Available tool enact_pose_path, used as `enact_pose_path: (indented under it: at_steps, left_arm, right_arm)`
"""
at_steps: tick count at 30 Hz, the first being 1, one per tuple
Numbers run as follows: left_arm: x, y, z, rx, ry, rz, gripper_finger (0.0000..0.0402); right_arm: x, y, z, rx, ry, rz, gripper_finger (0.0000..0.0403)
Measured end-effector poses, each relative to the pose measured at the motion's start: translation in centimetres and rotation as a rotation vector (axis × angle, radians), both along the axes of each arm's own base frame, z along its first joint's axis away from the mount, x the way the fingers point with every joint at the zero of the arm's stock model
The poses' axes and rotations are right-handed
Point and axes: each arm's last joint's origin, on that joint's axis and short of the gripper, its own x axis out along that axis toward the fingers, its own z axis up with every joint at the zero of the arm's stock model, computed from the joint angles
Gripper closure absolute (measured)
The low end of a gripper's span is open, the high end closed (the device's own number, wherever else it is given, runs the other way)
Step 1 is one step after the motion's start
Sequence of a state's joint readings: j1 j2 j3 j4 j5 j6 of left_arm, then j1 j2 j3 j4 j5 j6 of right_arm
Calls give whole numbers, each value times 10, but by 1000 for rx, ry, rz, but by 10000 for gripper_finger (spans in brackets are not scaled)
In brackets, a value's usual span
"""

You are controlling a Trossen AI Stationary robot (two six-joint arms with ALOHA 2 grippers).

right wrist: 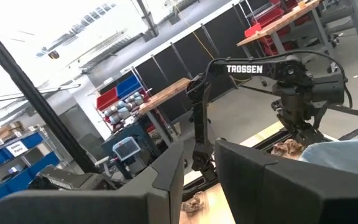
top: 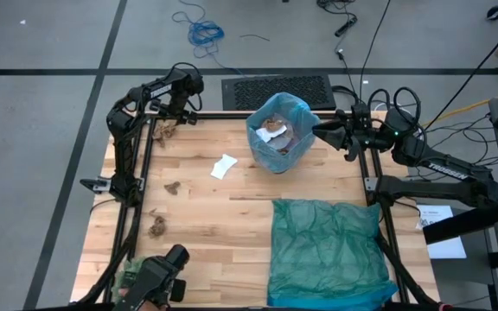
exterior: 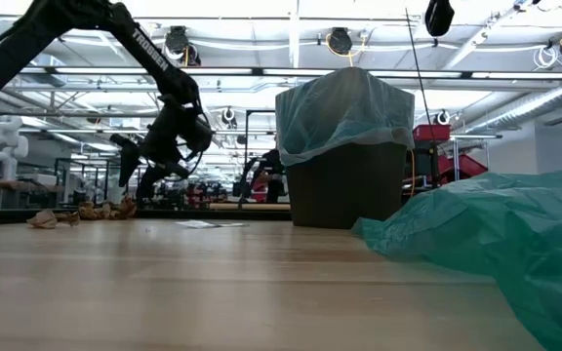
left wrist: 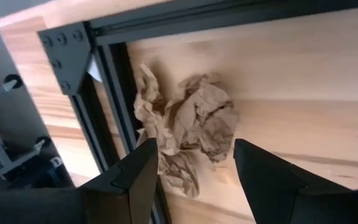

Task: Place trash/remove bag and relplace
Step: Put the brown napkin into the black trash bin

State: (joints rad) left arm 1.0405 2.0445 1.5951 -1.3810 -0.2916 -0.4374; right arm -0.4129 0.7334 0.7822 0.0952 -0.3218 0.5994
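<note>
Where bag (top: 294, 111) drapes, bin walls hidden

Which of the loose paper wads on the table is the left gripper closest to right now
The brown wad at the table's far left corner, against the frame rail. The left gripper hangs open right over it, while the other brown wads and the white scrap lie apart.

The one word that reads plainly is "TROSSEN", in white capitals on the dark upper link of the left arm (right wrist: 253, 70) as the right wrist view catches it. The same white lettering runs along the right arm (top: 446, 171) in the high view, where it is small yet still looks like the same brand name. A white paper sheet (top: 439, 226) lies beside the table on the right, its print too small to read.
</note>
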Motion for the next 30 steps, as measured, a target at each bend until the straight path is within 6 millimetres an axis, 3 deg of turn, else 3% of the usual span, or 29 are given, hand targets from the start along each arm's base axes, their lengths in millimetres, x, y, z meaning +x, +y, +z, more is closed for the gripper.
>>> enact_pose_path:
  at_steps: [7,15,17,23,30]
  left_arm:
    - [4,0,-18,-83,34,-14,242]
    - [10,-5,-20,-120,97,-154,361]
    - [10,-5,-17,-117,86,-173,390]
    - [18,-14,-3,-114,11,-213,400]
    - [36,-45,43,-23,-129,-264,400]
  right_arm:
    - [0,0,0,-7,0,-1,319]
    - [0,0,0,-10,-2,-2,319]
    - [0,0,0,-14,-2,-2,319]
    - [0,0,1,-27,-3,-4,319]
    - [0,0,1,-52,-2,-8,319]
